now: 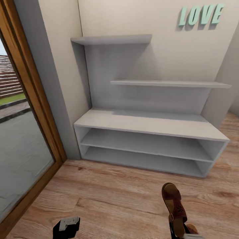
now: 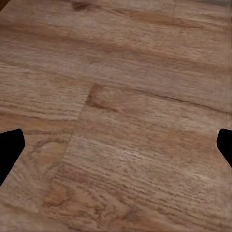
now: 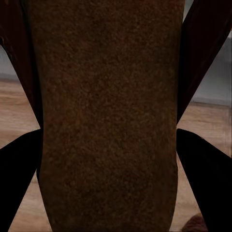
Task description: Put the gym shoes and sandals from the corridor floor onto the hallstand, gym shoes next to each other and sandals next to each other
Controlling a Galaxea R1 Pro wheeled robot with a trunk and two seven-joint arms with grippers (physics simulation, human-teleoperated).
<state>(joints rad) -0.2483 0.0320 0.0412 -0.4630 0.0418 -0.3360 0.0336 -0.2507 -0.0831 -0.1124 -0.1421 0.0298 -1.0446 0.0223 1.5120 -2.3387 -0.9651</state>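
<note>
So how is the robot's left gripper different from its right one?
The right gripper is shut on a brown sandal, while the left gripper is open with nothing in it. In the right wrist view the sandal sits between the dark fingers; in the left wrist view just the wood floor lies between the fingertips. Both are low in front of the hallstand.

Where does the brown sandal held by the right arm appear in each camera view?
Head view: sandal at lower right, above the floor, in front of the hallstand.
Left wrist view: bare wood floor between the fingertips.
Right wrist view: sandal down the middle, between the dark fingers.
Shared landmark: the wood-plank floor.
</note>
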